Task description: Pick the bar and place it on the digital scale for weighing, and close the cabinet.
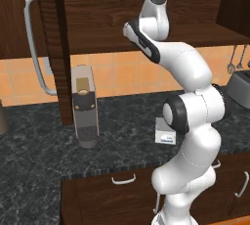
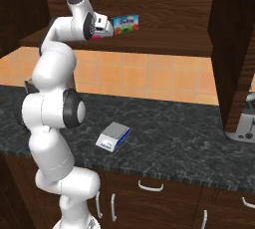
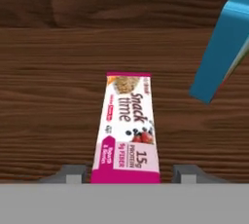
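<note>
Inside the open cabinet (image 2: 149,4), the gripper (image 3: 131,177) hangs over the bar (image 3: 127,128), which lies flat on the wooden shelf (image 3: 58,96) beside a blue box (image 3: 221,47). The fingers (image 3: 187,173) stand spread, one on each long side of the packet, nothing grasped yet. A clean pick likely means descending square, clear of the box, then carrying to the digital scale (image 2: 113,136) on the counter (image 2: 174,148).
</note>
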{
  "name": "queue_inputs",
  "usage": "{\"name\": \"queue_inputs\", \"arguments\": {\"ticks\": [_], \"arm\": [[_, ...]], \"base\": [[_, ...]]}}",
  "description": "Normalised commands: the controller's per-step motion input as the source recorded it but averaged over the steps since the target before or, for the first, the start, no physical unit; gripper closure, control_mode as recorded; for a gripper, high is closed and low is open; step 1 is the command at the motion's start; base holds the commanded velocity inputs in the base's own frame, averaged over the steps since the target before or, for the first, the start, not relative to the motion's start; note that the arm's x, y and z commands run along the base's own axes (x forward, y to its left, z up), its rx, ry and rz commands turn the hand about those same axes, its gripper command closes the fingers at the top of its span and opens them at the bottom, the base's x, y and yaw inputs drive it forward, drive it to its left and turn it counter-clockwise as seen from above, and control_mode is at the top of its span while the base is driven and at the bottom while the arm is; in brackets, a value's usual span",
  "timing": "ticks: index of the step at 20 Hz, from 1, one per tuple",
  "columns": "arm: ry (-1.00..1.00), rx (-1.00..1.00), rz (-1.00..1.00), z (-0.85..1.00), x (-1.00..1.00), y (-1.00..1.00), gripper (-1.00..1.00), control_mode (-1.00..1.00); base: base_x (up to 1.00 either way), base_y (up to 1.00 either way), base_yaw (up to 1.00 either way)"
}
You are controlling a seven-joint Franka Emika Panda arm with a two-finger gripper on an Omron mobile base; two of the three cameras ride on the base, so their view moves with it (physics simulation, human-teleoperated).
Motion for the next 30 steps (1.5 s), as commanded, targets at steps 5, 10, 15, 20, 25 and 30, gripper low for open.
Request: {"name": "queue_inputs", "arguments": {"ticks": [5, 10, 15, 20, 25, 30], "arm": [[-0.14, 0.00, 0.01, -0.38, -0.07, 0.03, 1.00, -1.00], [0.01, 0.03, 0.02, 0.00, -0.60, 0.00, 1.00, -1.00], [0.03, 0.00, 0.00, 0.07, -0.97, 0.00, 1.00, -1.00], [0.00, 0.00, 0.00, 0.11, -1.00, 0.00, 1.00, -1.00], [0.14, 0.00, 0.01, 0.10, -1.00, -0.28, 1.00, -1.00], [0.06, 0.00, 0.12, -0.11, -1.00, -0.67, 1.00, -1.00]], "base": [[0.00, 0.00, 0.00], [0.00, 0.00, 0.00], [0.00, 0.00, 0.00], [0.00, 0.00, 0.00], [0.00, 0.00, 0.00], [0.00, 0.00, 0.00]]}}
